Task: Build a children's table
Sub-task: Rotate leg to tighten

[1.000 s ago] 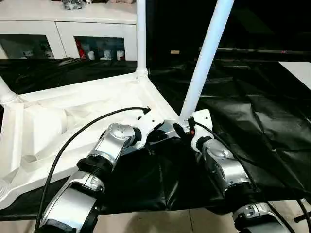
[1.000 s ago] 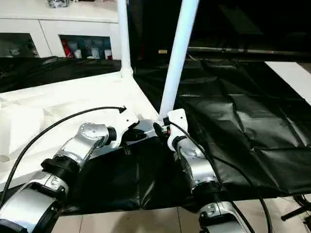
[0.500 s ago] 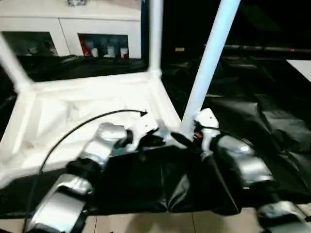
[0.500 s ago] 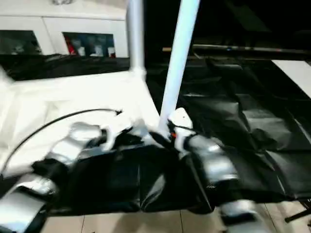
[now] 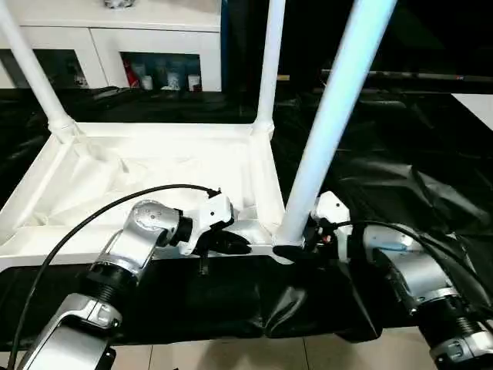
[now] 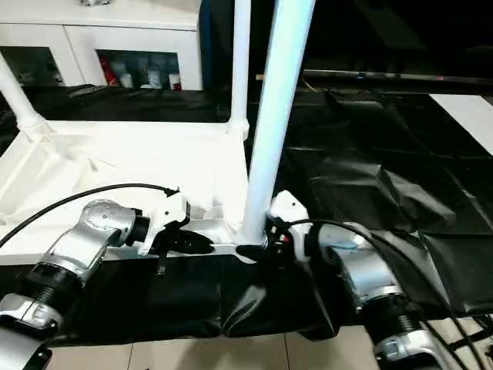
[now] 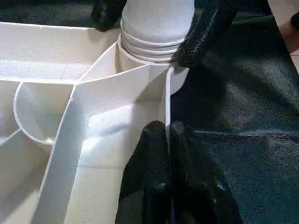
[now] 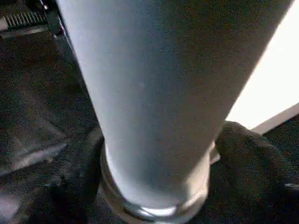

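Observation:
The children's table lies upside down on the black cloth, its white ribbed top [image 5: 146, 166] facing up. Three white legs stand in corner sockets: far left [image 5: 35, 73], far right [image 5: 269, 69] and near right [image 5: 331, 123]. My left gripper [image 5: 235, 245] is shut on the thin near rim [image 7: 167, 93] of the top, beside the near right socket. My right gripper [image 5: 296, 248] is shut around the base of the near right leg [image 8: 154, 93], with its fingers [image 8: 254, 158] on either side of the leg.
A white glass-door cabinet [image 5: 115, 46] stands behind the large table. Black cloth [image 5: 400, 154] covers that table and is bunched up at its front edge [image 5: 308, 301]. A dark rod [image 5: 400, 75] lies at the back right. Tiled floor [image 5: 231, 356] shows below.
The table top has turned and slid toward me, so its near right corner sits lower in view and the far left leg has come in. Both grippers moved with it, still holding.

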